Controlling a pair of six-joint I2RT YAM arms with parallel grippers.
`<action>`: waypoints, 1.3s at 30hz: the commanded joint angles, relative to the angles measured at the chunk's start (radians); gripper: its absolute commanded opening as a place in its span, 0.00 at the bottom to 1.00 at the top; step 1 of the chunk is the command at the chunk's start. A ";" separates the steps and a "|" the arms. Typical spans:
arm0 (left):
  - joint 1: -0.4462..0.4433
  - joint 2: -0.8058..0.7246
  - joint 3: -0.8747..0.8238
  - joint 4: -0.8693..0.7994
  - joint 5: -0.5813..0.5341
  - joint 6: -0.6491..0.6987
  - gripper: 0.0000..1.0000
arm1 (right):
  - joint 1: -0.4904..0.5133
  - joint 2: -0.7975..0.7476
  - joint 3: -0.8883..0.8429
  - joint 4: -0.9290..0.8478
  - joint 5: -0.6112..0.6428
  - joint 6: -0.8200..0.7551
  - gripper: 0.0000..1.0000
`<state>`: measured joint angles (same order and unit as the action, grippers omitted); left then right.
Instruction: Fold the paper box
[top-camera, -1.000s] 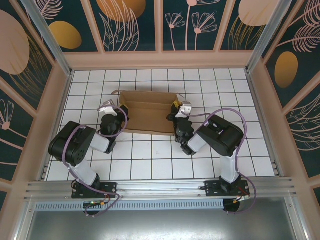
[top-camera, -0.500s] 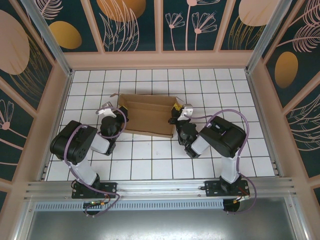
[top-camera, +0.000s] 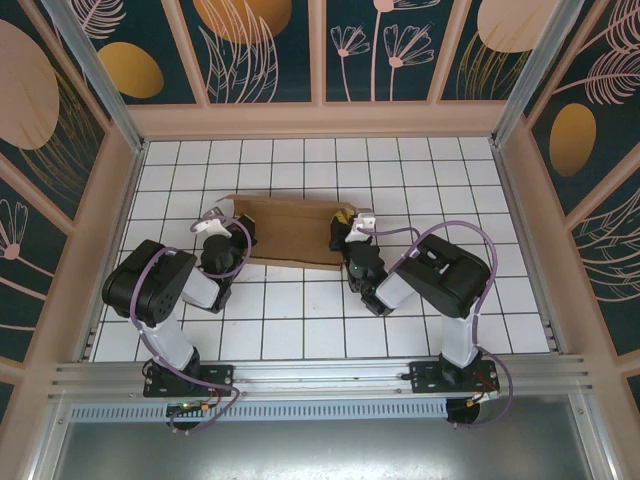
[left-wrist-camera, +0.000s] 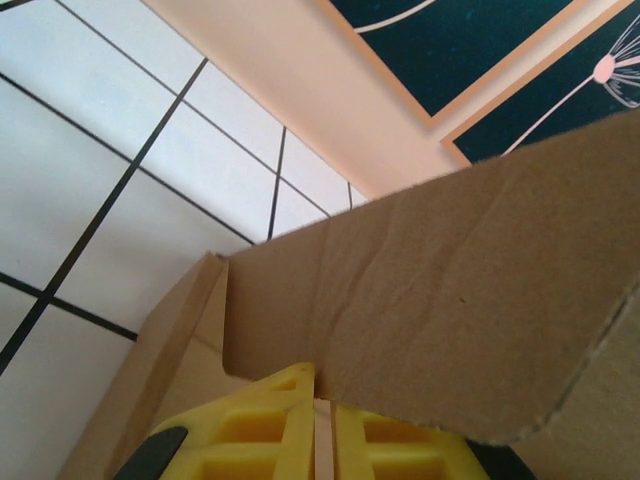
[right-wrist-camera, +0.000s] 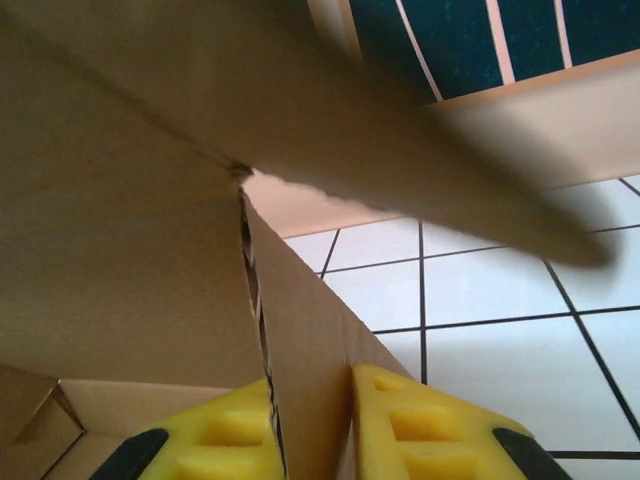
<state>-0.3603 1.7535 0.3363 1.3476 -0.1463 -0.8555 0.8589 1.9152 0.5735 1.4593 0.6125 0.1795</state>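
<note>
Left tool (left-wrist-camera: 316, 425): yellow pads (left-wrist-camera: 250, 435) clenched almost together, pinching a thin wall edge of the plain brown corrugated-cardboard paper box (left-wrist-camera: 450, 300).
Right tool (right-wrist-camera: 310, 410): one yellow pad on either face of an upright wall of the paper box, grasping it.
Paper box: lies on the white, black-gridded tiled worktop (top-camera: 300, 310), mid-field, with the left tool at its left end and the right tool at its right end.
</note>
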 joint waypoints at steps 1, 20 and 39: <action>-0.009 -0.013 0.002 -0.026 0.046 -0.033 0.11 | 0.026 -0.016 0.055 -0.101 0.029 -0.022 0.19; -0.008 -0.082 -0.026 -0.132 0.022 -0.109 0.53 | -0.012 0.004 -0.008 -0.098 0.064 -0.060 0.16; -0.009 -0.445 -0.079 -0.682 0.057 -0.201 0.83 | -0.096 -0.046 -0.027 -0.074 0.076 -0.128 0.20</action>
<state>-0.3695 1.3651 0.2634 0.8333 -0.1013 -1.0264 0.7780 1.9076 0.5587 1.3495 0.6815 0.0750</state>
